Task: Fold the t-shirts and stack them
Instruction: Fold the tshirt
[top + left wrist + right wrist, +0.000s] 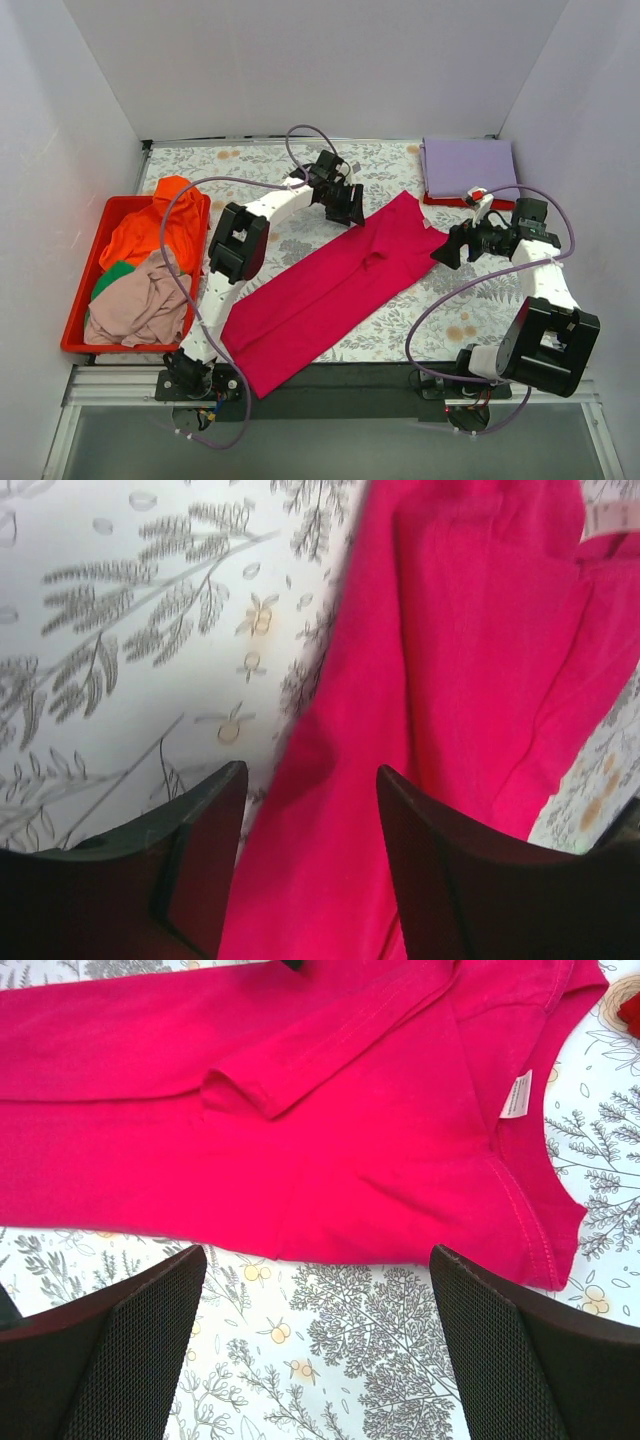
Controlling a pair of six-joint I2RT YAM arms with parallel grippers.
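Observation:
The crimson-red t-shirt (330,290) lies folded lengthwise in a long diagonal strip across the table, its hem hanging over the near edge. My left gripper (350,212) is half open and closing on the shirt's far edge (440,680). My right gripper (445,248) is open and empty beside the collar end, over bare table; the collar and white label (516,1095) show ahead of it. A folded lavender t-shirt (469,167) lies at the back right. Orange (155,230), green (112,278) and beige-pink (145,305) t-shirts are heaped in the red tray (85,270).
The red plastic tray stands at the left edge of the floral tablecloth (250,170). A red thing (440,202) sticks out under the lavender shirt. White walls close in the back and sides. The table's near edge is a dark rail (380,375).

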